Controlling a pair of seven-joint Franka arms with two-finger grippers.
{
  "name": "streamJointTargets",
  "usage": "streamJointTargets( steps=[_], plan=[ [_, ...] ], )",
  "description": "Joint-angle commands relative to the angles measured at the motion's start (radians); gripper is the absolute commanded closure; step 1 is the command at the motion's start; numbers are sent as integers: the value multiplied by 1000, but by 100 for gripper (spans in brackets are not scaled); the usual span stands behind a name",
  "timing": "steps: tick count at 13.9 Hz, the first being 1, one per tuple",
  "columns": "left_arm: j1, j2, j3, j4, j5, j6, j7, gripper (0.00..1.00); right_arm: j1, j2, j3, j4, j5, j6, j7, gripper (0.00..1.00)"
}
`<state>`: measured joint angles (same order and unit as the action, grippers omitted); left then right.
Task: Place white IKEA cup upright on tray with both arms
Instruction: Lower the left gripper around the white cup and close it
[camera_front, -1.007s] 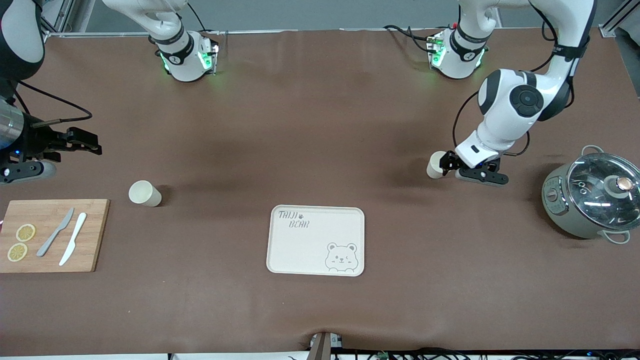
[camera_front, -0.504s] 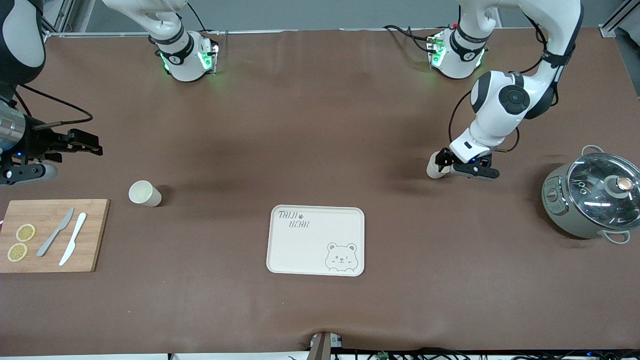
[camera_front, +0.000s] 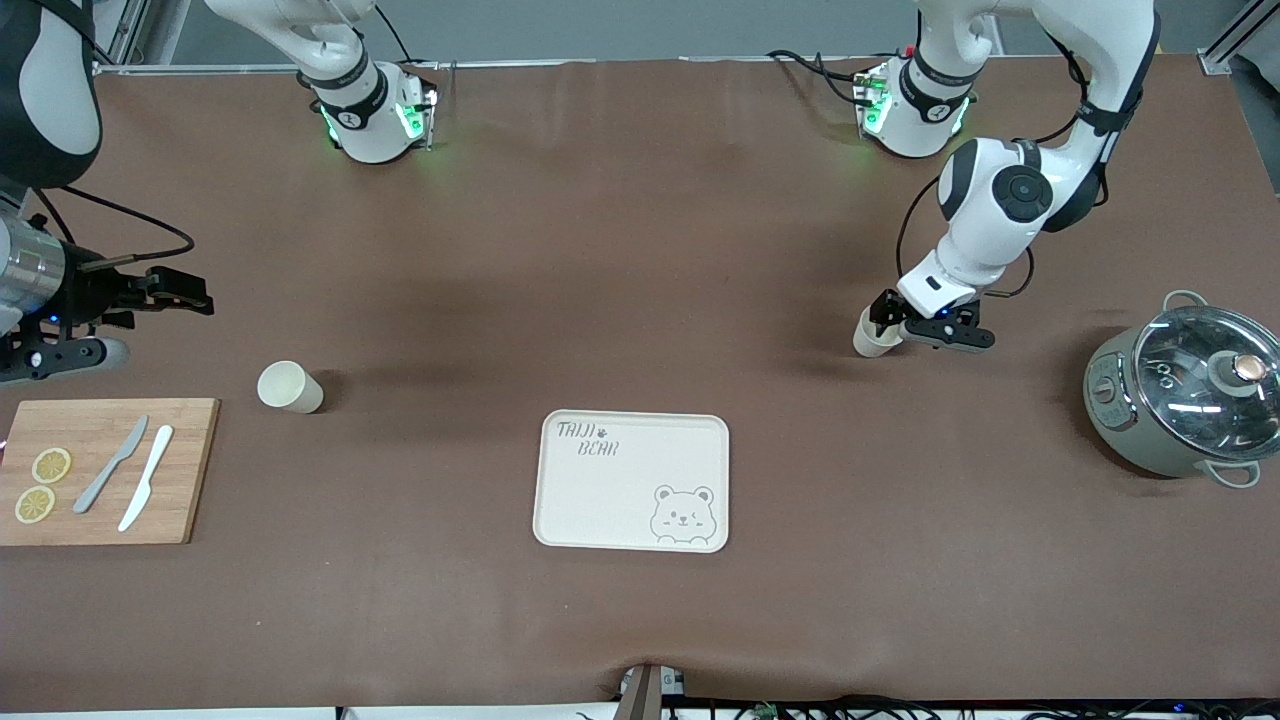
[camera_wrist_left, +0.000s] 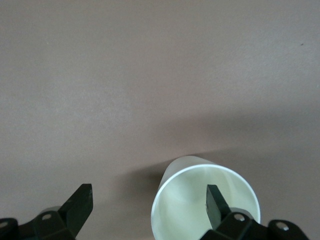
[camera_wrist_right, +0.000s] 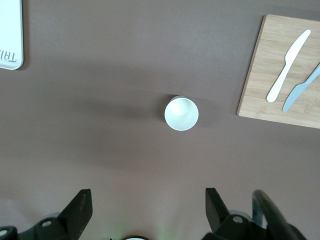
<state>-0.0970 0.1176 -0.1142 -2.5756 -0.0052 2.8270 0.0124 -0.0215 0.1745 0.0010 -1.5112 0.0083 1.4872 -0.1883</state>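
**Two cups, two arms, an empty tray**

Toward the left arm's end of the bench, the left gripper (camera_front: 905, 328) is down at a white cup (camera_front: 870, 336), which sits farther from the front camera than the tray (camera_front: 631, 481). The left wrist view shows why it is placed so: one finger (camera_wrist_left: 216, 204) reaches inside the cup's (camera_wrist_left: 205, 200) mouth while the other finger (camera_wrist_left: 80, 202) stands well clear outside. The jaws are spread and nothing is clamped yet; this looks like a rim pinch being lined up, wall between the fingers.

Near the right arm's edge of the bench, the right gripper (camera_front: 165, 292) hangs with its jaws apart and empty over bare tabletop, between the bench edge and a second white cup (camera_front: 289, 387). That cup (camera_wrist_right: 181, 113) shows as a round open mouth in the right wrist view, so it seems to stand upright, just beside the wooden cutting board (camera_front: 100, 470) carrying a grey knife (camera_front: 110, 463), a white knife (camera_front: 146, 477) and two lemon slices (camera_front: 43, 484).

Nothing rests on the tray, which lies toward the front edge, midway along the bench. A lidded pot (camera_front: 1180, 392) sits by the left arm's edge, clear of the likely path to the tray. My judgement: both cups remain to be carried.
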Motion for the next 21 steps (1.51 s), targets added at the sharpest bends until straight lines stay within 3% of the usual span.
streamJointTargets(
  steps=[1, 8, 9, 10, 11, 12, 21],
  plan=[
    [17, -1, -9, -25, -4, 40, -12, 0, -8, -1, 5, 9, 12, -16, 1, 0],
    [8, 11, -10, -48, -4, 80, -51, 0, -3, -6, 5, 9, 12, -13, 1, 0],
    [8, 7, -13, -48, -4, 80, -57, 13, -3, -9, 5, 8, 12, -13, 1, 0],
    [8, 7, -21, -48, -4, 80, -60, 37, -3, -13, 5, -4, 12, -7, 3, 0],
    [8, 5, -21, -48, -4, 80, -71, 73, -3, -19, 5, -15, 12, 11, 4, 0],
    [8, 5, -24, -46, -4, 78, -75, 100, 0, -30, 5, -23, 13, 21, 7, 0],
    [11, -1, -28, -23, -4, 75, -58, 100, 26, -56, 10, -20, 12, -24, 7, 0]
  ],
)
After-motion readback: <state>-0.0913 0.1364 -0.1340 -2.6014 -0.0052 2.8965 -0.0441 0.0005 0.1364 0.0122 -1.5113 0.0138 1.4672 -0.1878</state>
